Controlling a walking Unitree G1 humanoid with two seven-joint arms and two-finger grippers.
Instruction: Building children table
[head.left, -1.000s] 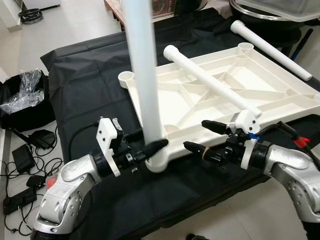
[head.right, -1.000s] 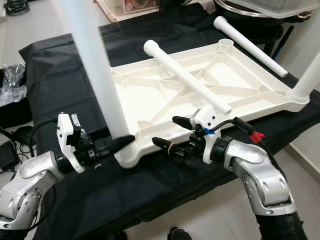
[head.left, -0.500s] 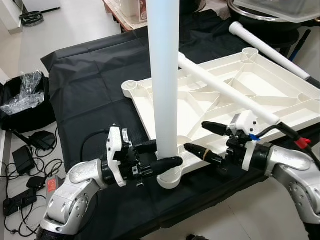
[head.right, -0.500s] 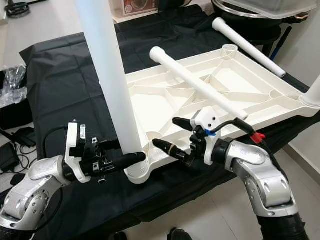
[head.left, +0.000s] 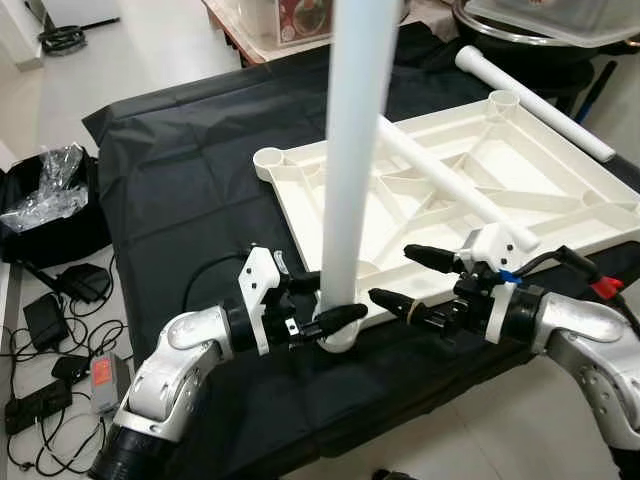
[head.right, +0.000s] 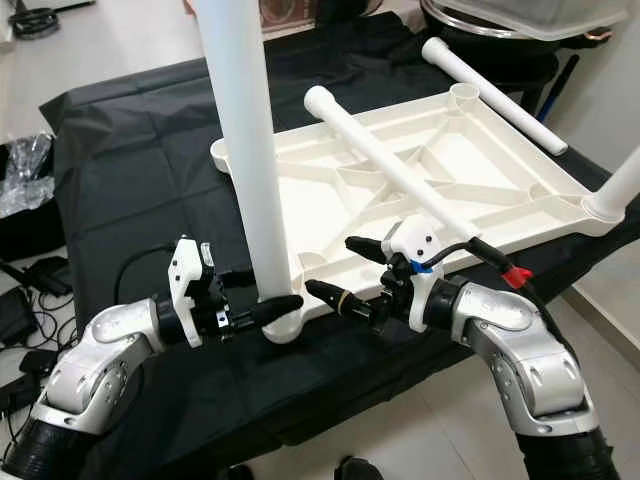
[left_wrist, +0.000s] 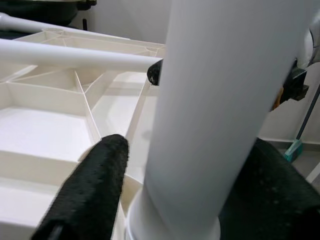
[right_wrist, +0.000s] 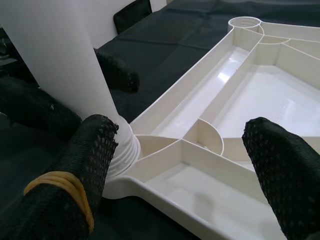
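The white tabletop (head.left: 560, 190) lies upside down on a black cloth. A white leg (head.left: 355, 150) stands nearly upright in the near-left corner socket (right_wrist: 125, 150). My left gripper (head.left: 340, 297) is open around the base of this leg, one black finger (left_wrist: 90, 190) on each side of it. My right gripper (head.left: 392, 272) is open at the tabletop's front edge, just right of the leg, with nothing between its fingertips (right_wrist: 95, 150). A second leg (head.left: 450, 185) lies across the tabletop's ribs. A third leg (head.left: 535, 100) lies on the cloth beyond the far right edge.
Another leg (head.right: 620, 185) rises from the tabletop's right corner. A black bag with clear plastic (head.left: 45, 195) and cables with adapters (head.left: 50, 310) lie on the floor at the left. A large lidded container (head.left: 540, 20) stands at the back right.
The leg between my left gripper's fingers has swung from leaning left to nearly upright, and the left arm has come in closer to the corner. The right gripper has stayed open in about the same place.
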